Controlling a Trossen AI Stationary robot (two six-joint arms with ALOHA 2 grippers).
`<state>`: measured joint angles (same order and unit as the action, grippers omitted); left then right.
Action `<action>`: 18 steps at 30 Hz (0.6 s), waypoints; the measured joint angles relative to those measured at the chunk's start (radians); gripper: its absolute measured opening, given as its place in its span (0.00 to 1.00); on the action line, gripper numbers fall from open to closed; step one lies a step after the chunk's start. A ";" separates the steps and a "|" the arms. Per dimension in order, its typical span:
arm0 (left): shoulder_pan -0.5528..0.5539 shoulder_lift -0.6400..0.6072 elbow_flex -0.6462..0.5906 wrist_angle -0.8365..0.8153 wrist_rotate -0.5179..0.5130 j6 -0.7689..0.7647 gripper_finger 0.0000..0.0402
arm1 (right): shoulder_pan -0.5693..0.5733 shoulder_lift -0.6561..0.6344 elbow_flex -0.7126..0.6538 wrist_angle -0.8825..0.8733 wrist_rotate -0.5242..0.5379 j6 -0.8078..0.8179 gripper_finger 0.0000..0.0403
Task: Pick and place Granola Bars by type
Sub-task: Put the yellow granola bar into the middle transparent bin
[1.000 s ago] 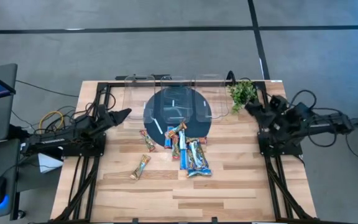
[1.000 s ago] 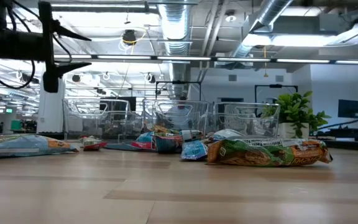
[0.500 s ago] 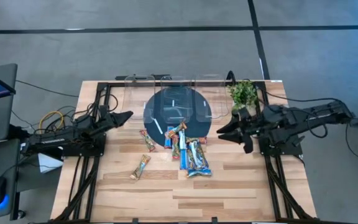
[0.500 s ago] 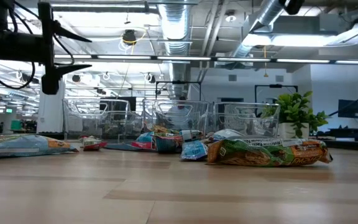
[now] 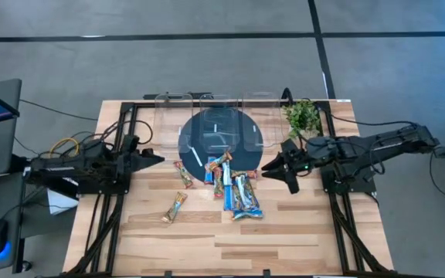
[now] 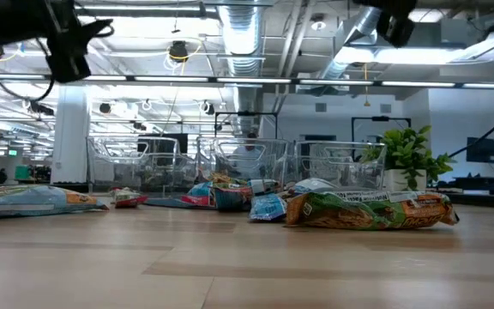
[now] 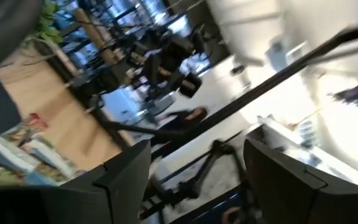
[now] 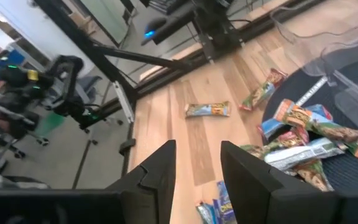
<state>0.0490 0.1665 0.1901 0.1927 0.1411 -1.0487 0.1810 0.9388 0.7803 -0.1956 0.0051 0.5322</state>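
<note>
Several granola bars [image 5: 232, 184] in blue-white, orange-red and tan wrappers lie heaped at the near edge of a dark round mat [image 5: 221, 137]. One tan bar [image 5: 176, 207] and another bar [image 5: 184, 174] lie apart on the wood to the left. My right gripper [image 5: 270, 168] hovers open just right of the heap and points at it; in its wrist view [image 8: 197, 177] nothing stands between the fingers. My left gripper [image 5: 156, 158] hangs open [image 7: 197, 186] over the table's left edge, just left of the nearest bars.
Clear plastic bins [image 5: 215, 108] stand in a row along the far edge, partly on the mat. A small green plant [image 5: 301, 114] stands at the far right corner, close to my right arm. Bare wood [image 5: 284, 232] stretches along the near side.
My right gripper has swung from beside the plant toward the table's middle, tipping down until it points at the heap of bars. My left gripper has risen, tipped upward and shifted a little toward the near edge. The bars have stayed where they were.
</note>
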 joint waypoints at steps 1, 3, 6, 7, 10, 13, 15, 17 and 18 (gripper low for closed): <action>-0.015 0.035 0.033 -0.020 -0.012 0.031 0.63 | -0.004 0.003 0.000 0.008 0.000 -0.001 0.29; -0.045 0.115 0.109 -0.059 -0.023 0.091 0.63 | -0.013 0.005 0.000 0.018 -0.002 -0.007 0.29; -0.082 0.254 0.240 -0.196 -0.017 0.169 0.63 | -0.023 0.004 0.000 0.017 -0.004 -0.015 0.29; -0.094 0.300 0.287 -0.277 -0.017 0.189 0.63 | -0.027 0.003 0.000 0.016 -0.004 -0.020 0.29; -0.130 0.450 0.423 -0.529 -0.018 0.254 0.63 | -0.034 0.003 0.000 0.014 -0.004 -0.042 0.29; -0.165 0.588 0.523 -0.787 -0.046 0.310 0.63 | -0.035 0.004 0.000 -0.008 -0.004 -0.060 0.29; -0.187 0.674 0.564 -0.904 -0.056 0.333 0.63 | -0.034 0.011 0.000 -0.021 -0.004 -0.062 0.29; -0.210 0.743 0.581 -0.955 -0.041 0.336 0.63 | -0.034 0.012 -0.001 -0.040 -0.005 -0.062 0.29; -0.221 0.773 0.582 -0.962 -0.030 0.327 0.63 | -0.034 0.012 -0.001 -0.042 -0.005 -0.062 0.29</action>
<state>-0.1721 0.9392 0.7719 -0.7693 0.1108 -0.7215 0.1474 0.9504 0.7795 -0.2375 0.0002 0.4703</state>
